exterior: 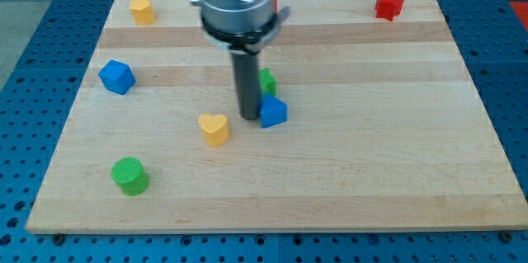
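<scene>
Resting on the counter [346,172], my tip [250,118] touches the blue block [273,112] at its left; green block [267,81] just behind. No jaws on this rod; nothing held.

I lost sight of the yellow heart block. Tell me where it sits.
The yellow heart block lies left of the board's middle, toward the view's bottom, just left of my tip and the blue triangular block.
</scene>
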### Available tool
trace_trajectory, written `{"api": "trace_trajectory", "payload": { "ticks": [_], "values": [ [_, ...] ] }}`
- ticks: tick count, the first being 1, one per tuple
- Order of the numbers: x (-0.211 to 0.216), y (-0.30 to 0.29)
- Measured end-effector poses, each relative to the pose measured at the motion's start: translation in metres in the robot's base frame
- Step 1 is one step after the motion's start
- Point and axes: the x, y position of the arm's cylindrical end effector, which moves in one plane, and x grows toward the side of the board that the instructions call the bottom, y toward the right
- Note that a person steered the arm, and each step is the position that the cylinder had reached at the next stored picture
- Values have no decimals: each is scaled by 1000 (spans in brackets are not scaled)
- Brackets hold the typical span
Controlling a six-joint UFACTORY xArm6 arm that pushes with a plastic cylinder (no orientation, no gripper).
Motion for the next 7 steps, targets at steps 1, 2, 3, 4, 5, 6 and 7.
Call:
{"api": "trace_trajectory", "payload": {
  "ticks": [1,2,3,4,5,6,7],
  "values": [
    [19,42],
    [33,80],
    [35,112],
    [31,126],
    [21,127],
    [8,125],
    [-5,123]
  ]
}}
